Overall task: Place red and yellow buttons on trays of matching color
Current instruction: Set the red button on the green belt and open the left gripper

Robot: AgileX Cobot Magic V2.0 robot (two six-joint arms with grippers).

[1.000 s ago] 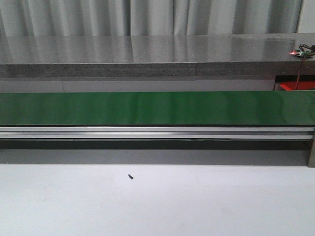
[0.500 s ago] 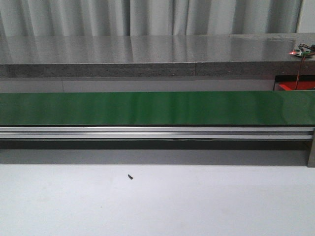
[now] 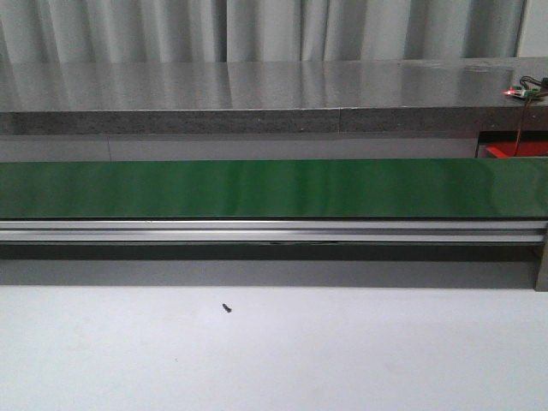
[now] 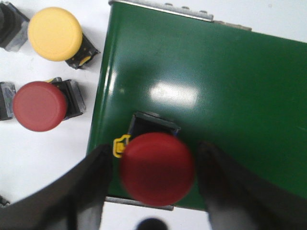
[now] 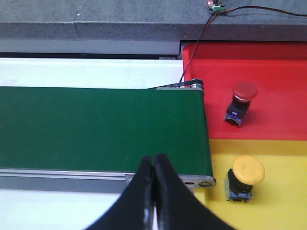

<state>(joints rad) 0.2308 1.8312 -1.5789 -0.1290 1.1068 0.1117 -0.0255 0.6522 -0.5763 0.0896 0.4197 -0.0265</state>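
Now, red button (image 4: 157, 168) between spread left end effector (image 4: 152, 184) fingers, right end effector (image 5: 154, 184) clenched empty.

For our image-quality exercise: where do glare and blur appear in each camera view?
Left wrist view: a white glare patch on the green belt; the red button and left gripper are soft. Right wrist view: the right gripper is blurred. Front view: sheen on the grey counter.

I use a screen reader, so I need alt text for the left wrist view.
The left claw straddles a red button sitting on the green conveyor belt, one finger on each side, neither clearly touching it. Beside the belt, a yellow button and another red button wait on a white surface.
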